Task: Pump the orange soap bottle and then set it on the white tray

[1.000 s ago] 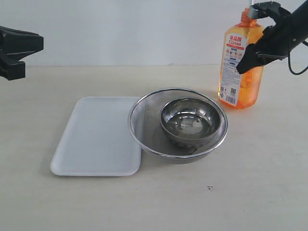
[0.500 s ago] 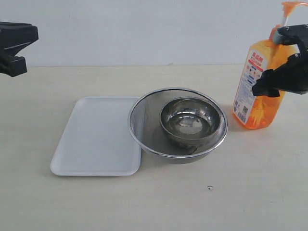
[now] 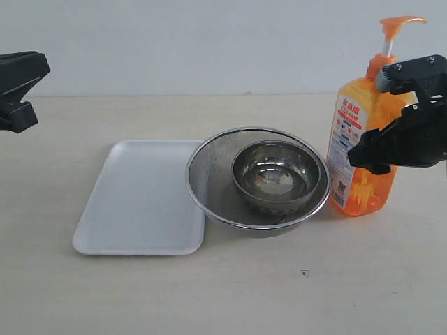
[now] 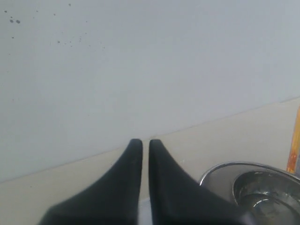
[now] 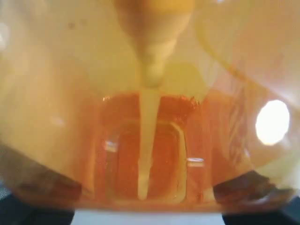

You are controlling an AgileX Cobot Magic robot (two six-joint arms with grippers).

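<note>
The orange soap bottle stands upright at the right, close beside the strainer, its pump head raised. My right gripper is shut on the bottle's body, one finger across the front and one behind. I cannot tell whether the base touches the table. The right wrist view is filled by the translucent orange bottle, with my right gripper clamped on its sides. The white tray lies flat at the left with nothing on it. My left gripper hangs at the far left, above the table; its fingers stand almost together, nothing between them.
A round steel mesh strainer with a metal bowl inside sits between the tray and the bottle, overlapping the tray's right edge. The strainer rim shows in the left wrist view. A white wall runs behind the table.
My right gripper has carried the bottle from the back right, where it was tilted, forward and down to stand upright beside the strainer. The left gripper has barely moved.
</note>
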